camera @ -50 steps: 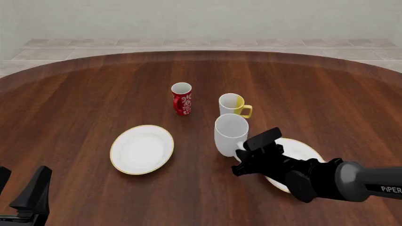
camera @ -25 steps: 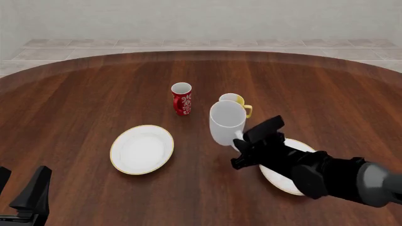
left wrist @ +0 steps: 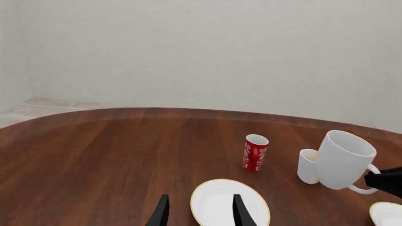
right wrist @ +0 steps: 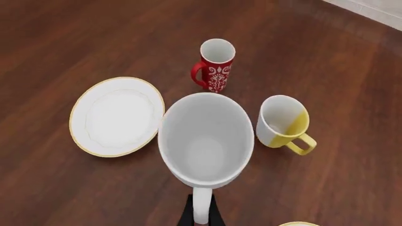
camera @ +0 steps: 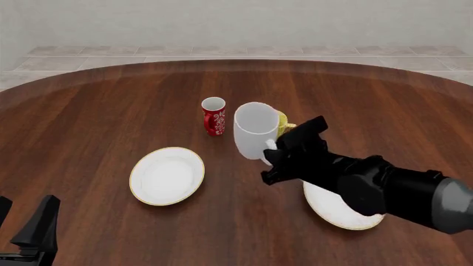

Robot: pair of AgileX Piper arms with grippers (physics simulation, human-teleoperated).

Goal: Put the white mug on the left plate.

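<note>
The tall all-white mug (camera: 254, 132) hangs in the air, tilted, right of the red cup. My right gripper (camera: 271, 153) is shut on its loop handle (right wrist: 202, 208); the mug (right wrist: 205, 139) fills the right wrist view with its mouth open toward the camera, and also shows in the left wrist view as a white mug (left wrist: 342, 160). The left plate (camera: 167, 175), white with a gold rim, lies flat to the mug's lower left, seen too as the plate (right wrist: 116, 116) and plate (left wrist: 230, 209). My left gripper (camera: 30, 233) stands open at the near left corner, its fingers (left wrist: 161, 213) apart and holding nothing.
A red patterned cup (camera: 214, 116) stands behind the left plate. A white and yellow mug (right wrist: 283, 123) sits just behind the lifted mug, mostly hidden in the front view. A second gold-rimmed plate (camera: 342, 213) lies under my right arm.
My right gripper has lifted the white mug higher and carried it left and away from the right plate. The left arm has not moved.
</note>
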